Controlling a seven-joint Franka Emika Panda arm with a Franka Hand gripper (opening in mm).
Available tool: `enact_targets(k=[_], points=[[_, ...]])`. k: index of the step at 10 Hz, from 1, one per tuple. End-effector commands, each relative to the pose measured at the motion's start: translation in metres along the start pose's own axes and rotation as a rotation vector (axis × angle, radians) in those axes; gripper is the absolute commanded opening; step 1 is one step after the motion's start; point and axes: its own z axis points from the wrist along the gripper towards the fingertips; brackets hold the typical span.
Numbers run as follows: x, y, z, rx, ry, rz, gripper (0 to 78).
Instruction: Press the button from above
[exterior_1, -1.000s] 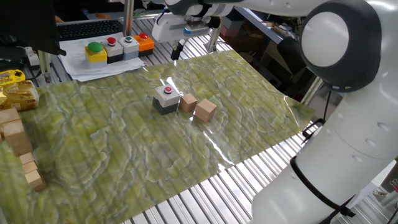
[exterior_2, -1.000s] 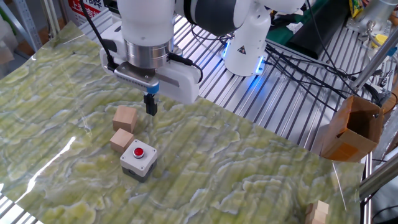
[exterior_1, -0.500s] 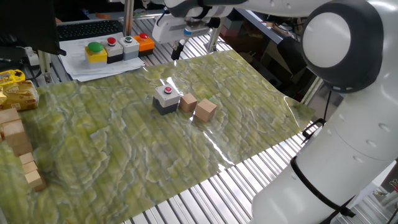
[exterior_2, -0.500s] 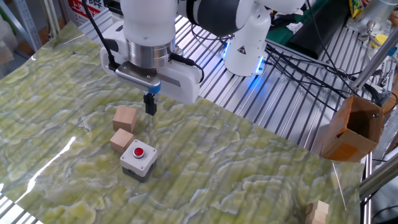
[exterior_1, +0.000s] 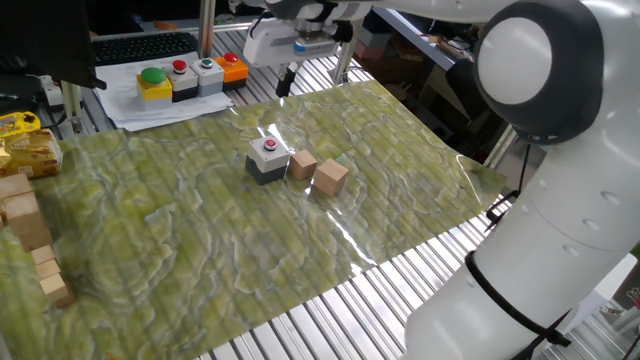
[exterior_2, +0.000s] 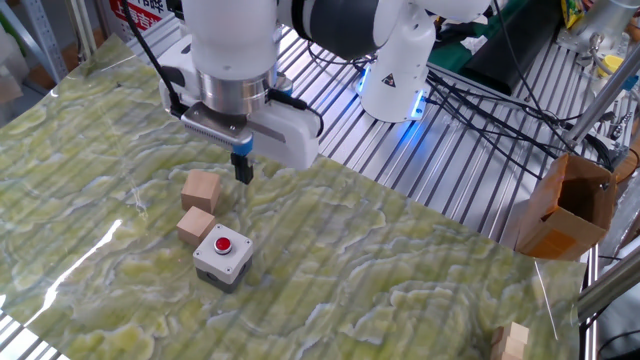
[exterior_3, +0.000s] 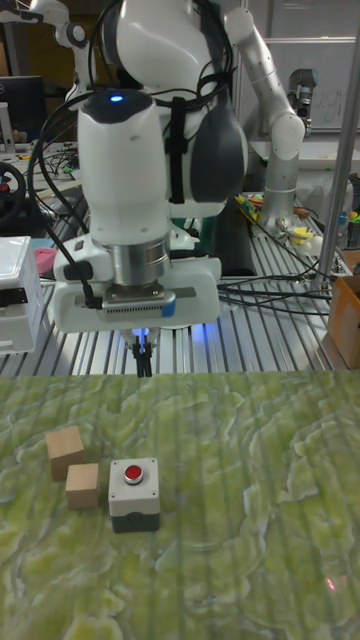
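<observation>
While hovering, the black fingers (exterior_2: 243, 170) look clenched, tips together. Small round red button (exterior_2: 223, 243) on its white-topped grey box sits below and well apart, untouched.

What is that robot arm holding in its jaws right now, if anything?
Nothing. The gripper hangs in the air with nothing in its jaws, above and away from the button and the two wooden cubes beside it.

slatted metal table (exterior_1: 300, 320); green mat (exterior_1: 200, 230): button box (exterior_1: 267, 160), two wooden cubes (exterior_1: 318, 172).
</observation>
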Motion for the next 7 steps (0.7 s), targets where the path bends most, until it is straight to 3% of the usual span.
enact_targets(k=[1, 3, 5, 7], points=[[-0.0006, 0.0, -0.0014, 0.023, 0.084, 0.027, 0.0], [-0.0006, 0.0, -0.0014, 0.021, 0.085, 0.024, 0.0], [-0.0006, 0.0, -0.0014, 0.026, 0.045, 0.021, 0.0], [-0.0006, 0.0, -0.0014, 0.031, 0.044, 0.024, 0.0]])
